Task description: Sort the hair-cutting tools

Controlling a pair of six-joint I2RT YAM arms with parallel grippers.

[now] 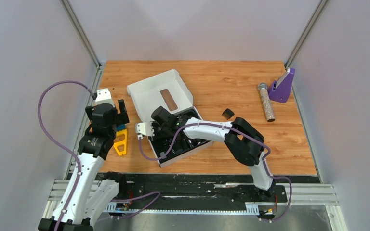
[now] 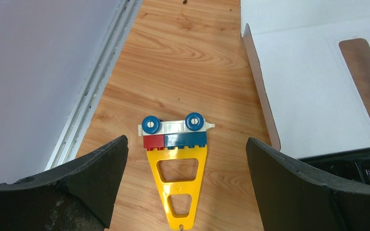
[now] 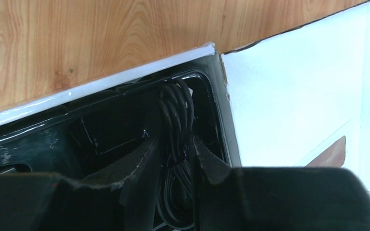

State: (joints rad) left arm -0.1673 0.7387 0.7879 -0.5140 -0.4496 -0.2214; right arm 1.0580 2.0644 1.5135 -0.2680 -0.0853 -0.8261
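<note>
My right gripper (image 1: 165, 124) reaches into the black tray of the open white box (image 1: 144, 91). In the right wrist view it (image 3: 176, 150) is partly open around the coiled black cord (image 3: 176, 108), which hangs in the tray's corner slot. A stubby black comb guard (image 1: 228, 113) lies on the table right of the box. The clipper and thin stick cannot be made out in the dark tray. My left gripper (image 1: 120, 114) is open and empty, and hovers over the yellow triangular piece (image 2: 178, 185), which lies between its fingers (image 2: 96, 168).
The yellow piece (image 1: 120, 144) carries red and blue bricks (image 2: 176, 140) and a white wheeled part (image 2: 173, 125). A glittery silver cylinder (image 1: 266, 102) and a purple holder (image 1: 283, 85) sit at the far right. The box lid (image 2: 313, 82) lies open beside the left gripper.
</note>
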